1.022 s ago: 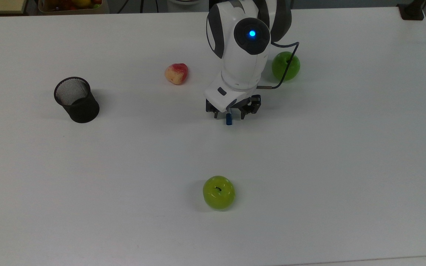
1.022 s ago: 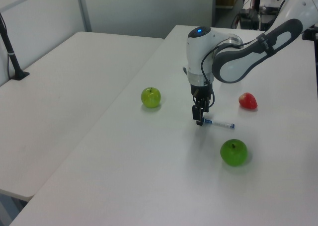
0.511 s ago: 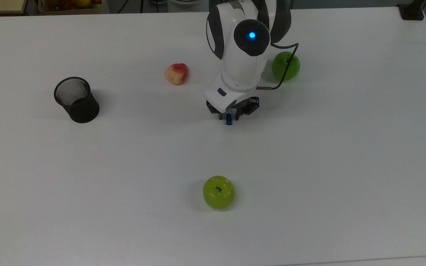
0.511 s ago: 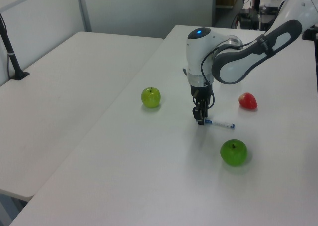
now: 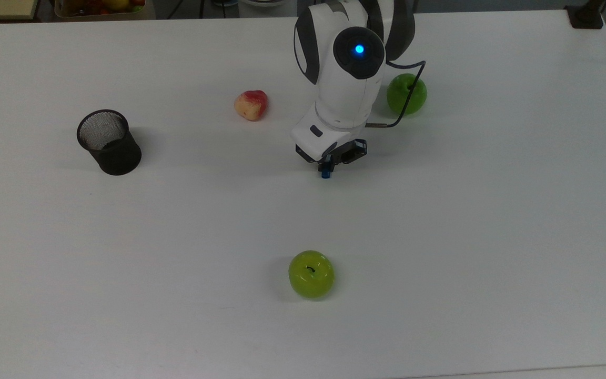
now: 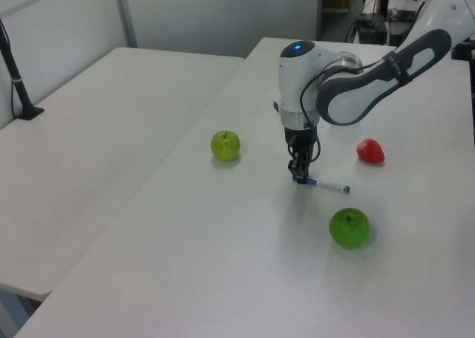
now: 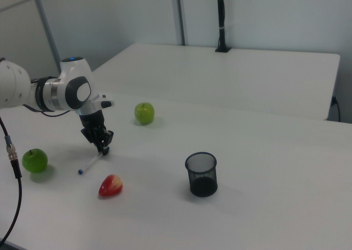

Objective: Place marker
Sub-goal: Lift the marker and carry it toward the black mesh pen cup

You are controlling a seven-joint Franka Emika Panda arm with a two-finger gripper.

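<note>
Gripper [image 6: 300,177] pinches narrow onto the blue-cap end of the marker [image 6: 328,185], which lies flat on the table [image 5: 440,237], so it looks like a grasp for lifting. Taking the mesh cup [image 5: 108,141] as landmark: marker sits well apart toward the top view's right, past the red fruit [image 5: 251,104]. Cup stands upright and open, probably the drop spot. Green apples [image 5: 311,273] [image 5: 406,93] are further off.

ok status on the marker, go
Gripper down at the table, fingers shut on marker at its blue cap end. Marker lying flat, not lifted. Mesh cup upright, far off toward the top view's left; nothing between.
</note>
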